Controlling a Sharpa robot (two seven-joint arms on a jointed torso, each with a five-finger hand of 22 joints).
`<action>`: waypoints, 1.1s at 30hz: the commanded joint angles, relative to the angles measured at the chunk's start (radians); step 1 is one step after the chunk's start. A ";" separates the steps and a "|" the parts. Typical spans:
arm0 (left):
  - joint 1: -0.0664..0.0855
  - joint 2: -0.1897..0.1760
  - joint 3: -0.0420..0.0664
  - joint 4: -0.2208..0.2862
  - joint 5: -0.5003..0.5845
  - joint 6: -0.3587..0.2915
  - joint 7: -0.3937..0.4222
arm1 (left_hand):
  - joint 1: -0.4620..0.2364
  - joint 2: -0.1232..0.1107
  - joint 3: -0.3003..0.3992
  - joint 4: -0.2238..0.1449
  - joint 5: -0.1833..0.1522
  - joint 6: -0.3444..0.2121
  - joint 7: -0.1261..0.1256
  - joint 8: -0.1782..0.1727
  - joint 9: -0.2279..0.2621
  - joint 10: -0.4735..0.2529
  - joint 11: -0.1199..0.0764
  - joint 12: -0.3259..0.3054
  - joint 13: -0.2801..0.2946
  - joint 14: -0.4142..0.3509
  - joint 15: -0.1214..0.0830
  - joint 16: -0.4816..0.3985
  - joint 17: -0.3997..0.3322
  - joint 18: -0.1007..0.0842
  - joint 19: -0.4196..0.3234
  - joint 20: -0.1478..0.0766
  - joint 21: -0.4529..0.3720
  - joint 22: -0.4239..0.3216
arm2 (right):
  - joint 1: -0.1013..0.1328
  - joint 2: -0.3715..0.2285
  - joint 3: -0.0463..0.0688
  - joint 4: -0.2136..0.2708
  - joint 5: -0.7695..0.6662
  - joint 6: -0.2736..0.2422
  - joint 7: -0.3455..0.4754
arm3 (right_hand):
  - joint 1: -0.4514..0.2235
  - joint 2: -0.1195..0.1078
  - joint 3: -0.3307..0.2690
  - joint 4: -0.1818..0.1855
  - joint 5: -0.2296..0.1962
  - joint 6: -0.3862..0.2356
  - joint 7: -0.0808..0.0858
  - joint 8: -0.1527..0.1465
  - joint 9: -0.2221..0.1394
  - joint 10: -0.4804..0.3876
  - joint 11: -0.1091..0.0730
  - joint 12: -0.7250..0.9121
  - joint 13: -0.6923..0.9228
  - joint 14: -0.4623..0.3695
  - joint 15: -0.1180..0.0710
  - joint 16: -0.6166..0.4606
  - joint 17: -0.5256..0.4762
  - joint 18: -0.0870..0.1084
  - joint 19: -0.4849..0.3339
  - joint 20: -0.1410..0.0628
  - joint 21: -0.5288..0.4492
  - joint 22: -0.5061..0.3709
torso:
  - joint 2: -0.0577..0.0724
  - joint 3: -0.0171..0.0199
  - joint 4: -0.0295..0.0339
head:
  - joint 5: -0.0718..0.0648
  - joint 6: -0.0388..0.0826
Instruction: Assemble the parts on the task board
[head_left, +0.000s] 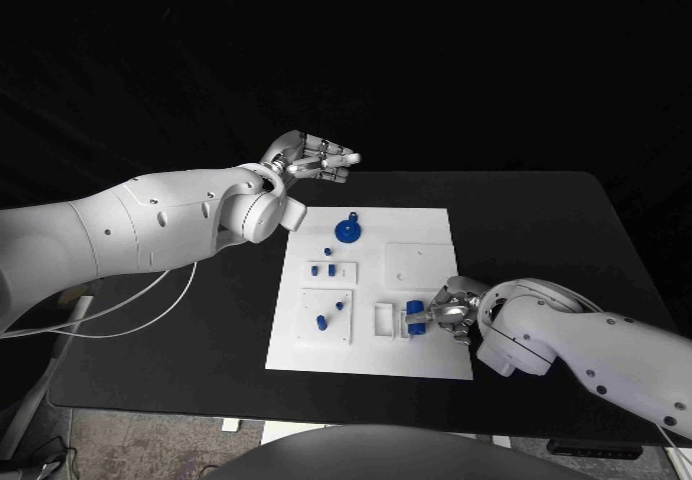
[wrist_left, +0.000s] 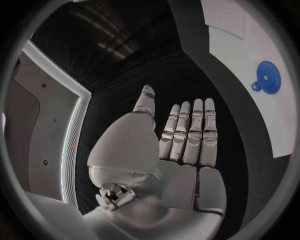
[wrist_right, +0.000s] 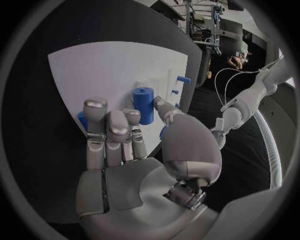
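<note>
With the right hand (head_left: 450, 312) curled around, seemingly gripping, the blue cylinder (wrist_right: 143, 104) on the task board (head_left: 427, 225), a tilt could jam it (left hand (head_left: 315, 157) hangs open beyond the board).

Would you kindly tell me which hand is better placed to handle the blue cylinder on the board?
Right. The right hand sits at the blue cylinder on the task board; the left hand hovers open beyond it.

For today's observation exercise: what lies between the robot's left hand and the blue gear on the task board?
In the head view, only bare black table and a strip of white task board separate the left hand from the blue gear.
</note>
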 joint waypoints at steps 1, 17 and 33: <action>0.001 0.001 0.001 0.002 0.007 0.013 0.012 | -0.008 0.004 0.001 -0.007 0.004 0.002 0.008 0.005 0.000 -0.005 0.003 0.003 0.001 0.004 0.000 -0.004 -0.001 0.008 0.004 0.000 0.005 -0.001 | -0.002 -0.011 0.003 0.023 0.016 -0.075 0.000 | 0.003 -0.012 0.000 0.006 0.001 0.010 0.001 0.003 0.002 0.005 -0.004 0.004 -0.002 0.006 -0.005 0.003 -0.001 -0.017 0.040 -0.002 0.006 0.078 | 0.000 0.0006 -0.0001 | 0.001 0.000; 0.001 0.001 0.001 0.002 0.007 0.012 0.011 | -0.007 0.004 0.000 -0.010 0.005 0.003 0.008 0.005 0.000 -0.007 0.004 0.003 0.001 0.000 0.002 -0.004 -0.001 0.008 0.003 0.001 0.005 -0.005 | 0.007 -0.014 0.014 0.077 0.045 -0.063 -0.007 | 0.005 -0.015 -0.011 0.012 0.004 0.029 -0.002 0.003 -0.032 0.008 -0.006 -0.002 -0.006 0.005 -0.006 0.003 -0.005 -0.019 0.038 -0.004 0.011 0.078 | 0.002 -0.0006 0.0003 | 0.005 -0.004; 0.002 0.003 0.001 0.004 0.007 0.017 0.009 | -0.008 0.001 0.001 -0.010 0.005 0.003 0.008 0.005 0.000 -0.008 0.004 0.003 0.001 -0.001 0.002 -0.004 -0.001 0.008 0.003 0.001 0.007 -0.011 | 0.010 0.038 -0.004 0.032 0.061 0.013 -0.036 | 0.006 -0.021 -0.025 0.031 -0.008 0.026 0.000 0.003 -0.039 0.000 -0.004 -0.014 -0.015 0.004 -0.005 -0.002 -0.008 -0.019 0.034 -0.003 0.007 0.077 | 0.003 0.0000 0.0008 | 0.009 -0.009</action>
